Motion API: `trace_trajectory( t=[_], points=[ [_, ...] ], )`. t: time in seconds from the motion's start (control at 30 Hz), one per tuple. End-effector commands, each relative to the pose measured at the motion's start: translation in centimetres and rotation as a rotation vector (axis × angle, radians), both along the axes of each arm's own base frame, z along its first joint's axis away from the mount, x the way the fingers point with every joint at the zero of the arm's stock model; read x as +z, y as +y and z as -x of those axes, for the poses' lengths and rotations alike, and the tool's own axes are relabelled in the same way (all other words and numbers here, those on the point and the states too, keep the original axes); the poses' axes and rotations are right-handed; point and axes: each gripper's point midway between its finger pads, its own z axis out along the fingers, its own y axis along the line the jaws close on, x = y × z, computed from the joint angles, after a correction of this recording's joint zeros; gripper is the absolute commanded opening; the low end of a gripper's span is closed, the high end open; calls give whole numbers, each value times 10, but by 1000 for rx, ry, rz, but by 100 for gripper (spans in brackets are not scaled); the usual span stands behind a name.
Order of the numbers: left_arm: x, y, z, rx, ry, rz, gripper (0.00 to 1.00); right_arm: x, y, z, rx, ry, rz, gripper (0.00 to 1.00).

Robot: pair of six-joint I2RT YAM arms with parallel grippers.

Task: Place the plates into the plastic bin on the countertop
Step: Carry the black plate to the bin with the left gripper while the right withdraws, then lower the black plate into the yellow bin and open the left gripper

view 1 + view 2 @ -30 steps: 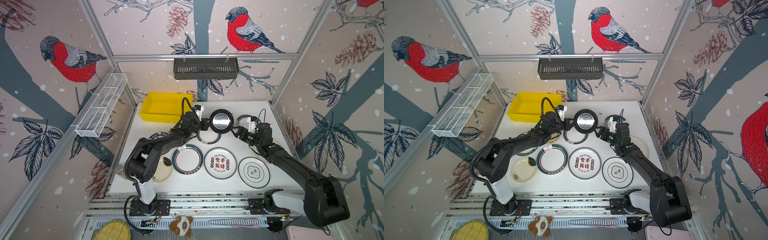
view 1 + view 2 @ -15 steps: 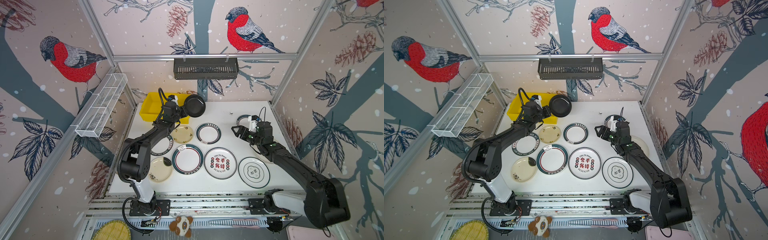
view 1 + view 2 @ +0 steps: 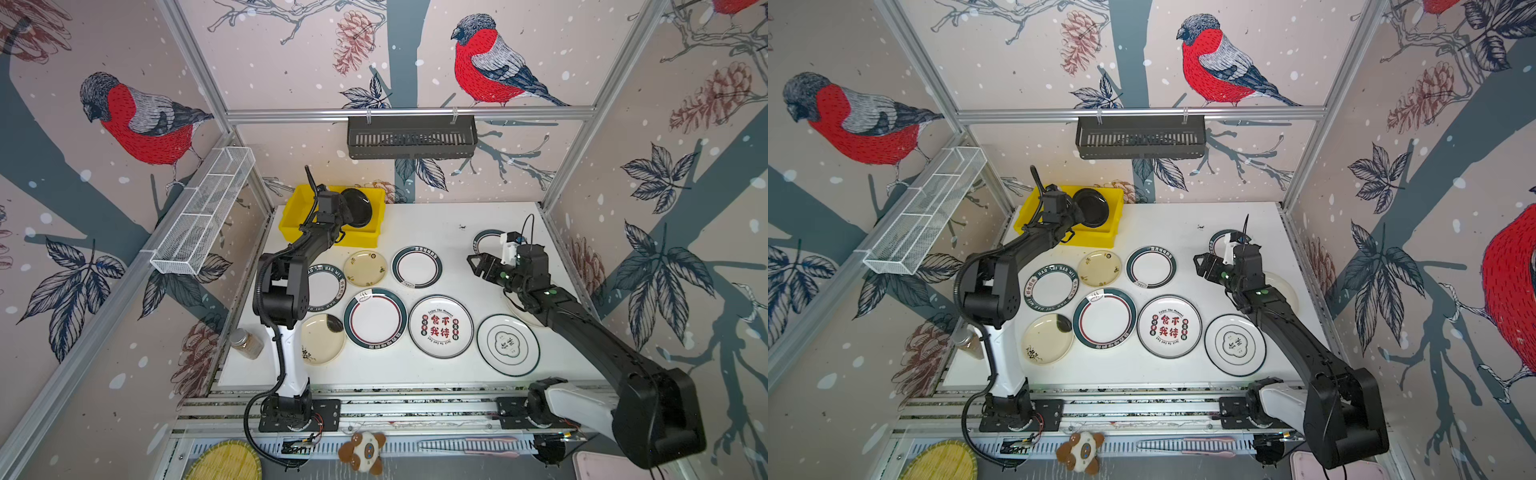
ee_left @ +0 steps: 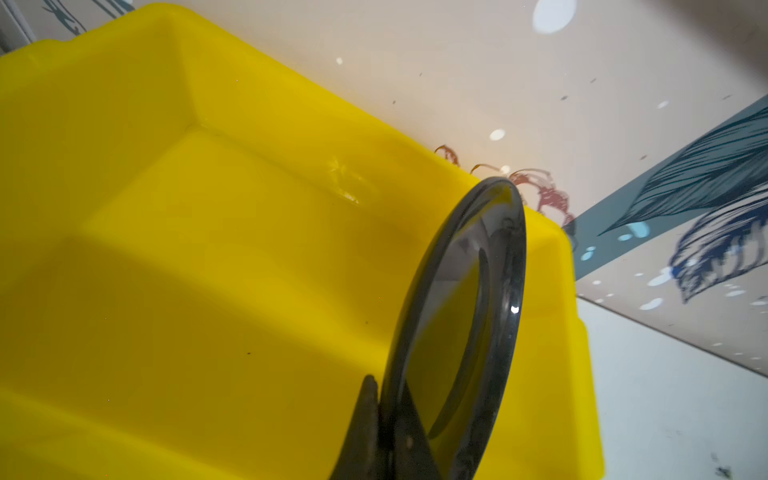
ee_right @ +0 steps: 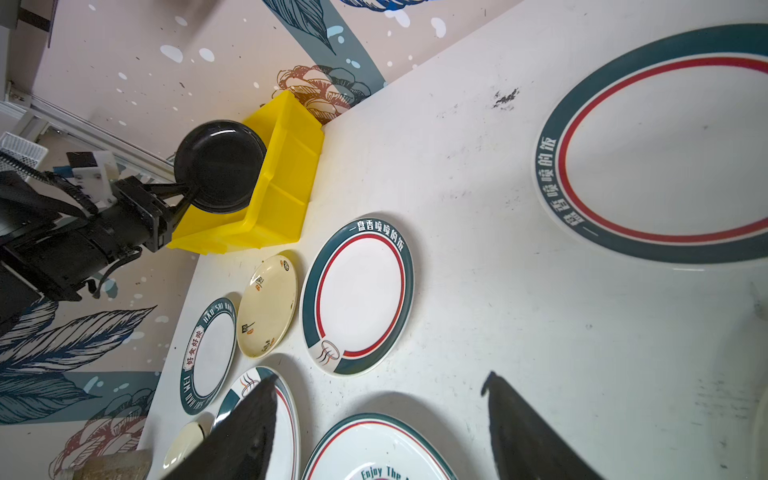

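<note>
Left wrist view shows you the left gripper (image 4: 384, 419) closed on the rim of the black plate (image 4: 469, 311), which stands almost on edge over the yellow plastic bin (image 4: 187, 270). Your right gripper (image 3: 478, 266) hangs open and empty over the tabletop (image 3: 449, 232), where the other plates (image 3: 440, 326) lie flat

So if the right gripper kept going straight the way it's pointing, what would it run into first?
Probably the green-and-red-rimmed plate just ahead of the right gripper; its open fingers point across the countertop at it. How steeply it tilts down is unclear, so bare countertop might come first.
</note>
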Motion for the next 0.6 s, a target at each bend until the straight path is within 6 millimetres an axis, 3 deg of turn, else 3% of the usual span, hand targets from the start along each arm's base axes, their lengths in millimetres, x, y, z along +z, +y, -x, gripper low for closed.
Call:
trace_trajectory(
  t=[0.0,0.4,0.57],
  points=[
    [-11,7,-7,23,34,-45,0,-4,-3,0,-8,2,20,79],
    [-40,-1,-28,-25,109,-58,0,-36,-4,0,-10,115,70,79],
    [-36,-3,-28,-40,100,-59,17,-47,-3,-2,-9,150,76,79]
  ],
)
